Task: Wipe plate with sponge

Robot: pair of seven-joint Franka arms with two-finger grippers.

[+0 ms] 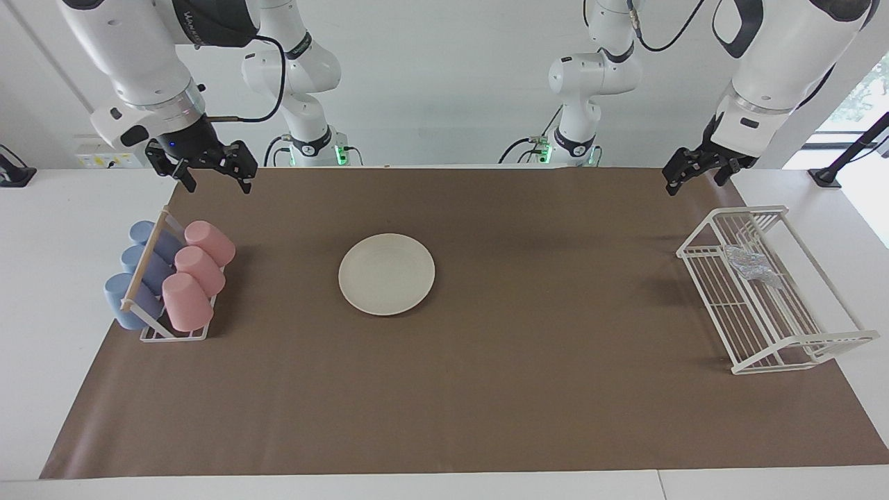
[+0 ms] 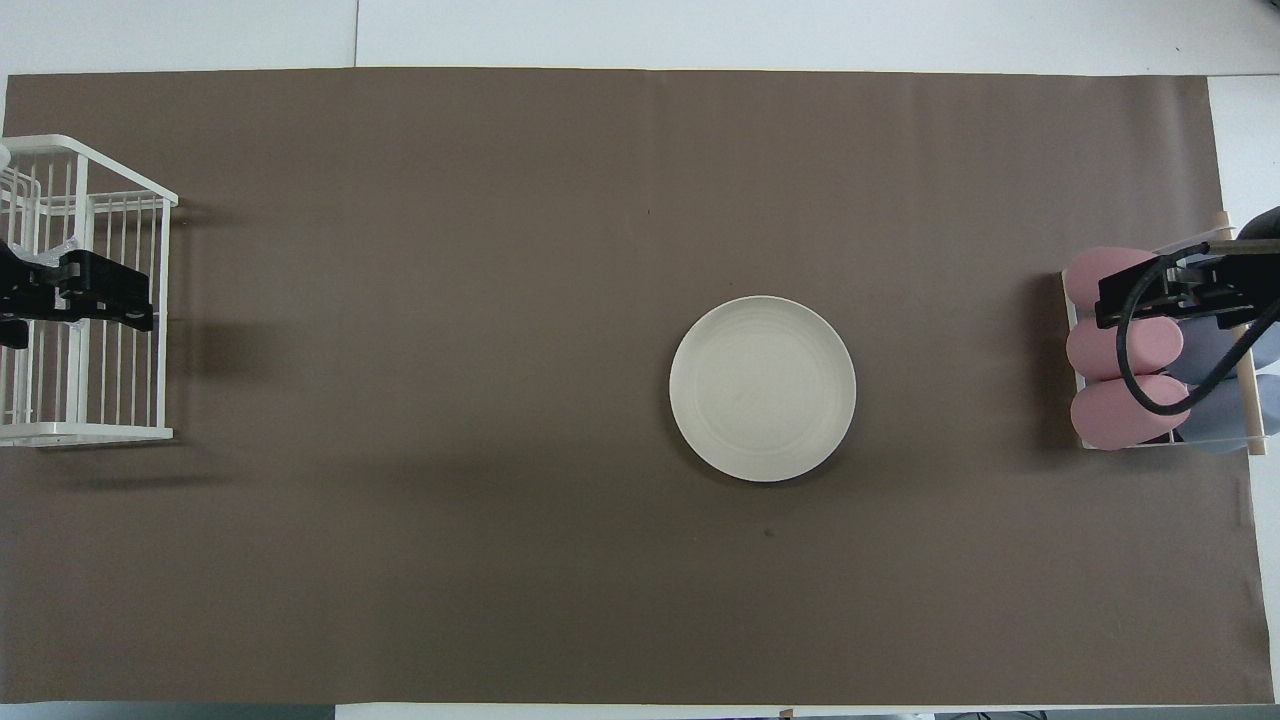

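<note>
Facing view, starting at my right arm's end: my right gripper [image 1: 217, 174] hangs with its fingers spread, holding nothing, over the mat's edge beside the cup rack [image 1: 175, 333] (pink and blue cups lie in it). The plate [image 1: 387, 273] lies bare on the brown mat [image 1: 486, 389], between the cup rack and the white wire rack [image 1: 746, 333]. The sponge [image 1: 750, 266] rests inside that wire rack, well apart from the plate. My left gripper [image 1: 696, 172] hangs released near the wire rack.
</note>
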